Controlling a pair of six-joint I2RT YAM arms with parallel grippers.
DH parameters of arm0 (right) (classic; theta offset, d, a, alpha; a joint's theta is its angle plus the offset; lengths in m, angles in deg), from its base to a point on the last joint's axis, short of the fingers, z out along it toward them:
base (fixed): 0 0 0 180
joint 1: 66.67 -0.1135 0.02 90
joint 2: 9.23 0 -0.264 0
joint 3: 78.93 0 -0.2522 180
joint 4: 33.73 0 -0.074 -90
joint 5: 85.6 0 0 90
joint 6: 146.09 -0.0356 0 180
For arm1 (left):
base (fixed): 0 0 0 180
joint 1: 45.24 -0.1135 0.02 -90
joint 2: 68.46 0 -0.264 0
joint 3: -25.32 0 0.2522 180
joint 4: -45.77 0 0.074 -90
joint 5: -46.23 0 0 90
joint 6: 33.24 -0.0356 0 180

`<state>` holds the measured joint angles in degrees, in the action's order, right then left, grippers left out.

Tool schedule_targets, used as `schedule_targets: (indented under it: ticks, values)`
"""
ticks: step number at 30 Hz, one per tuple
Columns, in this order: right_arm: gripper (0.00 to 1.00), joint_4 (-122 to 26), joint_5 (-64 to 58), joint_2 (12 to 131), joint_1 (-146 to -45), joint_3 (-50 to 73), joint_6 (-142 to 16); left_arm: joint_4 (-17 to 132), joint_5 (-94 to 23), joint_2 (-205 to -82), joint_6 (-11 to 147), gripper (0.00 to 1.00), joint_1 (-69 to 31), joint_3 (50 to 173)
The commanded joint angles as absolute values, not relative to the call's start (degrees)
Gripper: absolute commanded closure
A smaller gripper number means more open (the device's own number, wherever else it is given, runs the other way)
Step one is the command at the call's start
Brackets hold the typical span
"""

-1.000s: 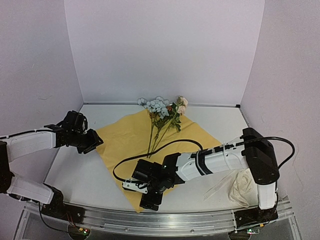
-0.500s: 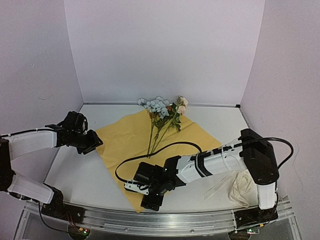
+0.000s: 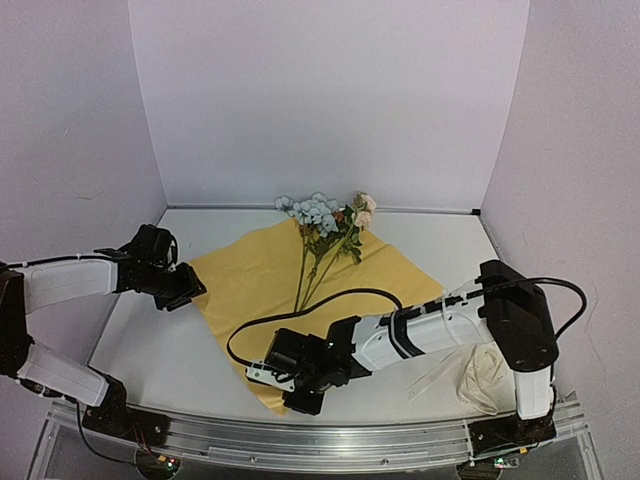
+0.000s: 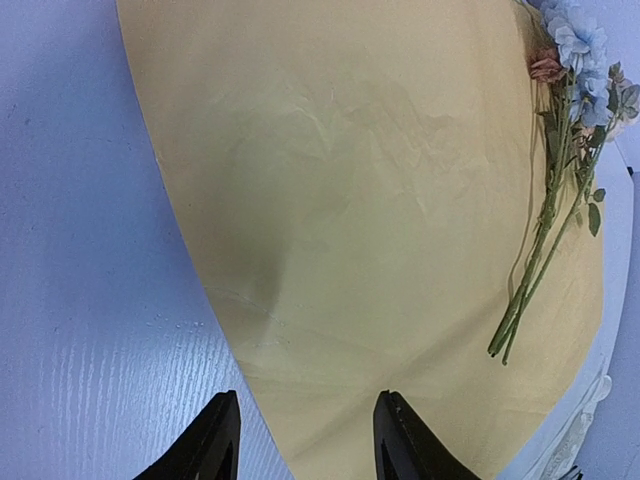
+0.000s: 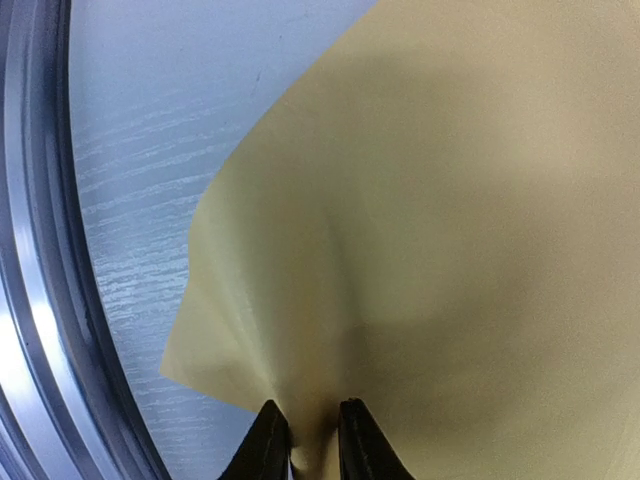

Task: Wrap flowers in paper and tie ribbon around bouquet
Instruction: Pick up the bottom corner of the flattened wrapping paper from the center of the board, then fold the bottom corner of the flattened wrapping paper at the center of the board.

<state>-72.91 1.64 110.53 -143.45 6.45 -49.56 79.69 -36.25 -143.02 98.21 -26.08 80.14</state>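
The plainest change is at the near corner of the paper (image 3: 270, 280). A second ago the right gripper (image 3: 303, 398) stood over that corner with its jaws wide apart. Now they have drawn together. In the right wrist view its fingers (image 5: 266, 445) pinch a raised pucker of the yellow sheet between them, so this gripper is clamped on the paper just inside its near corner. The sheet around the pinch rises in a soft fold. The right arm itself has shifted only slightly over that second.

The left gripper (image 3: 185, 288) has hardly moved. It stays at the paper's left edge with its jaws apart and nothing between them. In the left wrist view one of its fingers (image 4: 215, 445) is over the bare counter (image 3: 150, 350) just outside the paper's edge, and the other is over the sheet. We cannot tell whether either finger touches down.

Away from the pinched corner, the paper lies spread as before, yellow face up. The flowers (image 3: 325, 225) lie where they did a second ago, on the far half of the paper. Their stems point toward its middle and their blue, pink and cream blooms reach past its far corner. The ribbon (image 3: 480, 375) is unchanged too, a cream heap on the counter well off the paper's right side.
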Motion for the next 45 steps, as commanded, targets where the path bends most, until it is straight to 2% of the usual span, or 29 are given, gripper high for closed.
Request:
schedule_targets:
  ticks: [1,4,16,21,26,38,45]
  values:
    - [0.94,-78.29,0.75,107.56,-142.22,7.22,-50.46,80.31,-35.41,-143.28,96.40,0.53,-26.42,83.46]
    - [1.00,-82.09,-2.71,104.64,-141.99,6.34,-51.26,80.65,-35.00,-142.86,95.37,0.53,-26.39,84.06]
    - [1.00,-89.72,-19.78,97.04,-142.32,4.58,-65.33,84.59,-36.05,-138.75,93.94,0.52,-26.42,85.50]
    - [1.00,-97.40,-18.06,95.07,-141.25,0.79,-63.79,86.66,-36.22,-136.34,93.19,0.51,-26.35,86.26]
    - [1.00,-101.93,-18.05,95.55,-135.84,-3.59,-62.77,85.60,-33.52,-137.41,92.60,0.51,-25.79,86.84]
    - [1.00,-106.81,-20.40,111.53,-119.50,-24.24,-59.04,82.26,-33.77,-144.61,92.29,0.51,-17.40,91.29]
    - [0.99,-106.82,-18.72,122.22,-114.76,-35.31,-57.21,80.84,-32.93,-148.02,90.21,0.55,-12.44,93.06]
